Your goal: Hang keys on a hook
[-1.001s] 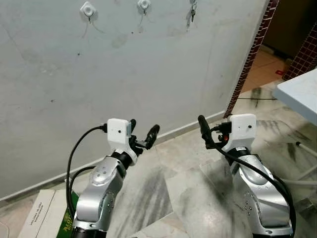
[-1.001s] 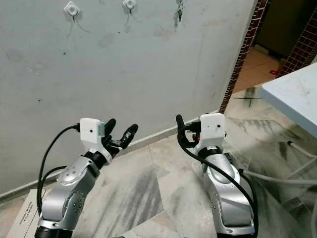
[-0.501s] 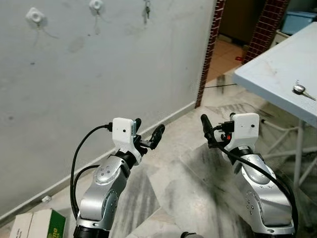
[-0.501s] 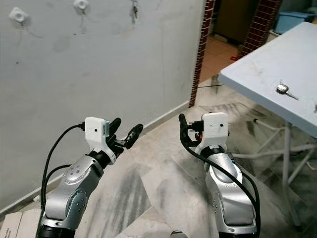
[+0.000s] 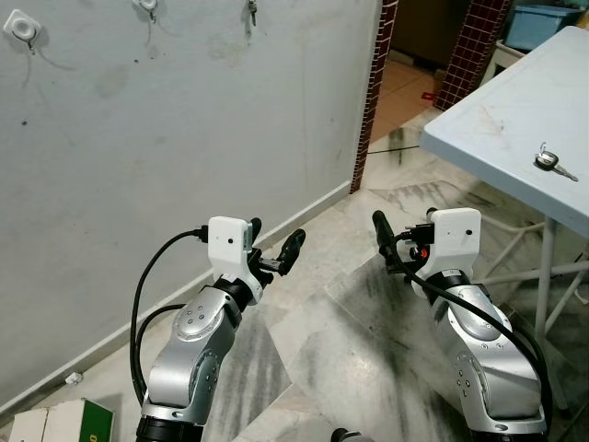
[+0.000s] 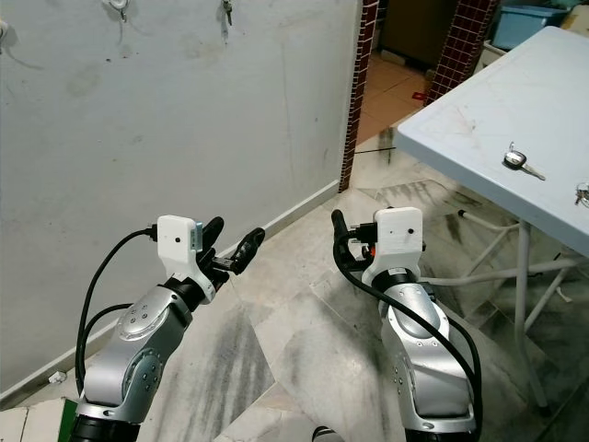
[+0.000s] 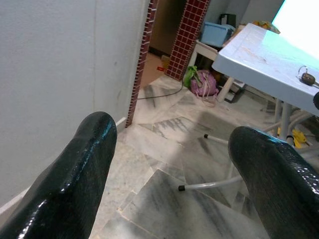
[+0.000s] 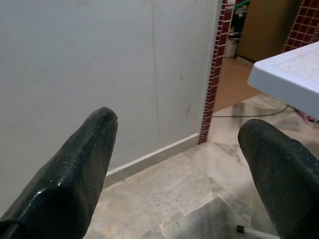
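Ahead of us lay a grey plastered wall with white hooks near the top of it, and a small bunch of keys on the wall already hung from the one nearest the brick doorway. We held both arms raised over the marble floor, well apart from the wall. Our left gripper had its two black fingers spread wide with nothing between them, and our right gripper stood likewise parted and empty. To our right stood a pale blue table, and on its top, close to the near edge, lay a key with a dark head. By the foot of the wall at our left sat a green and white box.
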Motion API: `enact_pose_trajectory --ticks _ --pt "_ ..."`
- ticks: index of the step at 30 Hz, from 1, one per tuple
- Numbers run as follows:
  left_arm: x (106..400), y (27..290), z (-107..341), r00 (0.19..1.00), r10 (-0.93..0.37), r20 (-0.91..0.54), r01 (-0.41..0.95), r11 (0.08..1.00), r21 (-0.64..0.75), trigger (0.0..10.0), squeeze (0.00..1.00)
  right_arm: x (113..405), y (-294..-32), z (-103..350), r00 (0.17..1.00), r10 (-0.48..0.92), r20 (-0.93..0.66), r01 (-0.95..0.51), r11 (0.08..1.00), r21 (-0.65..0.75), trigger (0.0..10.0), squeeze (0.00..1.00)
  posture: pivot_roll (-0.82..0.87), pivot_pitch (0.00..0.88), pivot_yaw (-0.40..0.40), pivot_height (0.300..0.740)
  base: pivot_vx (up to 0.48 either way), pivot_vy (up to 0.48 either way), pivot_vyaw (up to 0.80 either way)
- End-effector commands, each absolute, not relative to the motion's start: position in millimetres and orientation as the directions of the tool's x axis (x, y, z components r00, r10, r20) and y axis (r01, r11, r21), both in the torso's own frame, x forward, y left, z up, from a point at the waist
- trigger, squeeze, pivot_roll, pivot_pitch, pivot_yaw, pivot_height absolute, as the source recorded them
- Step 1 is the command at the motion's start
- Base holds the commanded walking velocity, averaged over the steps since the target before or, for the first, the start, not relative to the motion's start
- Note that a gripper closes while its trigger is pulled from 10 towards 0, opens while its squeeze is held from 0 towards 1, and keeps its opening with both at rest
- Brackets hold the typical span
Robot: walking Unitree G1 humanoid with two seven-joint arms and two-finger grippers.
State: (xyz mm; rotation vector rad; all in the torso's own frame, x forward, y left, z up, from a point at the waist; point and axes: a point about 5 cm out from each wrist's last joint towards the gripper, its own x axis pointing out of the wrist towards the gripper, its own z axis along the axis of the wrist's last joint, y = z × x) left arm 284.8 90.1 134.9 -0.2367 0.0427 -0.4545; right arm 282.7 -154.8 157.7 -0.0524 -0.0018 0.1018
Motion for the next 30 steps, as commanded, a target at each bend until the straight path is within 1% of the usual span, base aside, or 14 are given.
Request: enact_pose_trajectory --ticks 1,6,16,21,30 --pt "285.1 92.1 133.9 0.905 -0.426 0.006 0.416 0.88 -0.227 10.0 0.0 283.3 -156.5 158.6 0.996 0.086 0.007 -0.085 0.994 -0.069 10.0 0.0 -0.09 0.113 0.057 0.74 0.0 0.0 -0.78" --pt "285.8 94.6 133.7 0.909 -0.416 0.008 0.407 0.886 -0.222 10.0 0.0 283.8 -162.7 158.5 0.999 0.054 0.008 -0.053 0.995 -0.086 10.0 0.0 -0.09 0.113 0.057 0.74 0.0 0.0 -0.79" --pt "286.4 94.1 134.8 0.911 -0.413 0.015 0.406 0.887 -0.22 10.0 0.0 283.5 -159.7 159.1 0.998 0.063 0.016 -0.062 0.996 -0.069 10.0 0.0 -0.09 0.116 0.057 0.74 0.0 0.0 -0.79" --pt "286.4 93.5 134.8 0.909 -0.416 0.016 0.409 0.886 -0.218 10.0 0.0 283.2 -158.5 158.8 0.997 0.071 0.009 -0.07 0.994 -0.085 10.0 0.0 -0.09 0.116 0.057 0.74 0.0 0.0 0.0" --pt "285.8 91.1 136.2 0.898 -0.439 0.028 0.434 0.875 -0.214 10.0 0.0 283.3 -158.6 157.6 0.998 0.07 0.006 -0.069 0.995 -0.073 10.0 0.0 -0.1 0.115 0.058 0.74 0.0 0.0 -0.8"
